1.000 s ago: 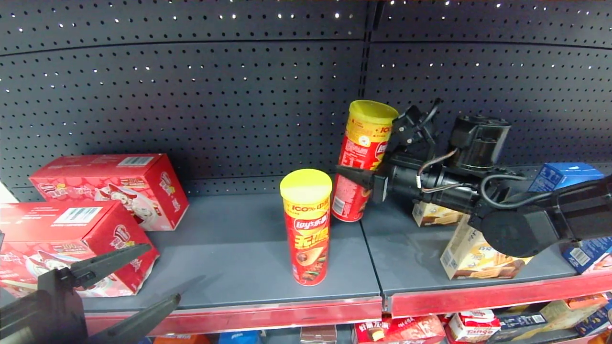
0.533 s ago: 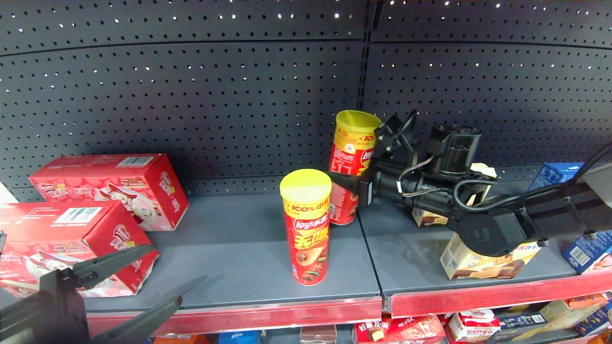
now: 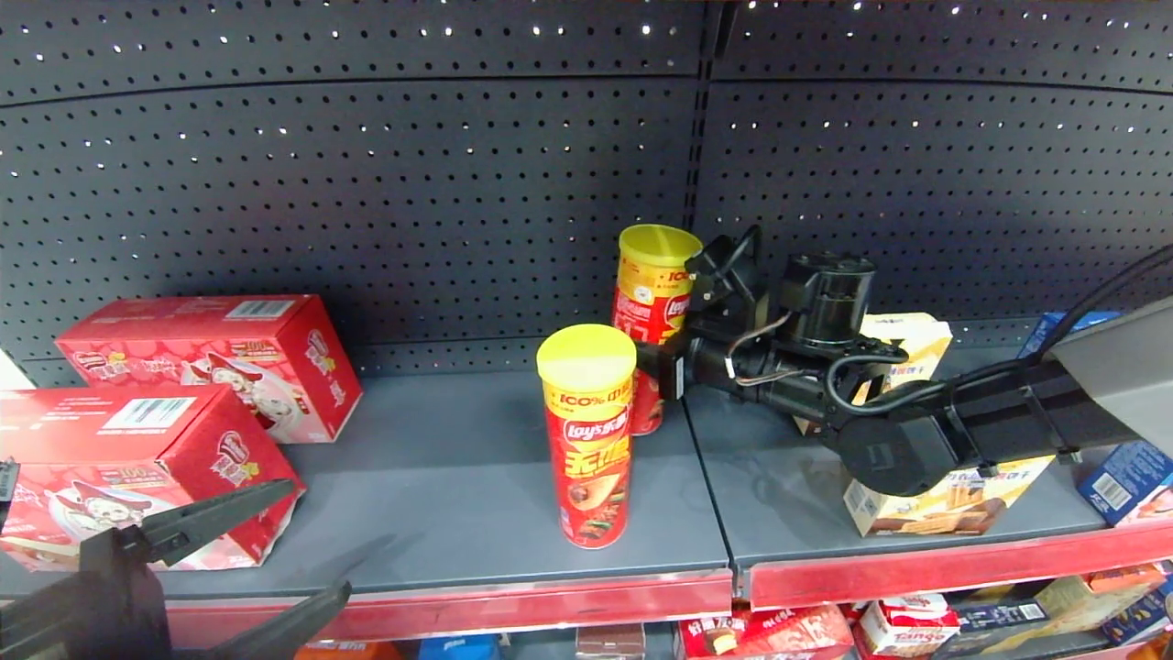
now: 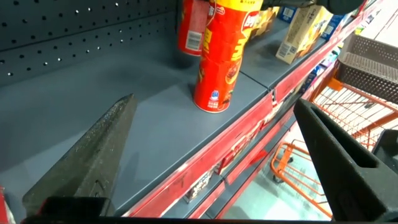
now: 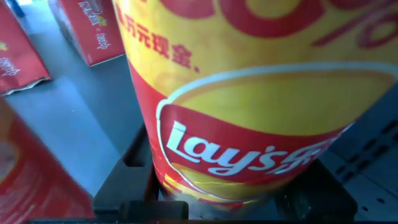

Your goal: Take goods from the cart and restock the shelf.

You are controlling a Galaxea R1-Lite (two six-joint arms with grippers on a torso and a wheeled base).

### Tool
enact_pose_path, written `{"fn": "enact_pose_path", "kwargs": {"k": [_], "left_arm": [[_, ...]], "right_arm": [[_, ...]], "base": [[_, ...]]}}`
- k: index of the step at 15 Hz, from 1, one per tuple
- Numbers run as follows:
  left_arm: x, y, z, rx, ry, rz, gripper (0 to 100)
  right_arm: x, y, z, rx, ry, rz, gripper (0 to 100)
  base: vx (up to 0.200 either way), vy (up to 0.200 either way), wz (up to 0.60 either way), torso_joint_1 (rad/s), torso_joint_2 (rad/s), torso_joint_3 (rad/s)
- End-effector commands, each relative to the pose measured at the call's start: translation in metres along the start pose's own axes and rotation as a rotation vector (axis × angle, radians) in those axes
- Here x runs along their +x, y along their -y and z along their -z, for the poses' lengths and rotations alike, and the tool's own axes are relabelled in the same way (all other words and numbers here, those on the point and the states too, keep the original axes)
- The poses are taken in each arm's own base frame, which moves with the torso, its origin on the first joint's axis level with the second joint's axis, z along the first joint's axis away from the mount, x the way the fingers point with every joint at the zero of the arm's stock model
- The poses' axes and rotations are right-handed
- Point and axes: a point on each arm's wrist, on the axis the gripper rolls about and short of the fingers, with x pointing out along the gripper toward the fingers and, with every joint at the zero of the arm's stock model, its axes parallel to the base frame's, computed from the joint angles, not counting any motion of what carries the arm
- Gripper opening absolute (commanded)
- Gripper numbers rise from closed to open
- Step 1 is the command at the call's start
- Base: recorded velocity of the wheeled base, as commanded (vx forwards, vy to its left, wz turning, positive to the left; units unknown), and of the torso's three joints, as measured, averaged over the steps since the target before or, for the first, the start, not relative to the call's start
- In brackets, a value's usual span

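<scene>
Grey shelf (image 3: 440,495) before dark pegboard (image 3: 367,202); right tool (image 3: 653,367) tight on rear chip can (image 3: 649,284), left tool (image 3: 316,539) spread.

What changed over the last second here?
The right gripper, shut on the rear can, carried it left and down toward the shelf, ending behind the front can; the rear can went from tilted to nearly upright. Front can, red boxes and the open left gripper stayed put.

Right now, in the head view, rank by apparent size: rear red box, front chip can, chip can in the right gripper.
1. rear red box
2. front chip can
3. held chip can: looks smaller, but it is farther back, partly hidden by the right gripper, so unsure.
</scene>
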Motion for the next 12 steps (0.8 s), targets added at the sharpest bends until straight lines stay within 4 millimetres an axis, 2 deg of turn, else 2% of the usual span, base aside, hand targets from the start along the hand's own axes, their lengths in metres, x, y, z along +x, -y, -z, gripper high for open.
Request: {"fn": "enact_pose_path", "kwargs": {"k": [1,12], "left_arm": [[0.0,0.0,0.001,-0.001,-0.001,-0.001,100],[0.0,0.0,0.001,-0.004,-0.005,-0.001,100]], "right_arm": [[0.005,-0.002,0.005,0.002,-0.008,-0.005,0],[0.017,0.0,0.018,0.008,-0.02,-0.002,0]], "base": [[0.0,0.0,0.0,0.0,0.0,0.0],[0.0,0.0,0.0,0.0,0.0,0.0]]}}
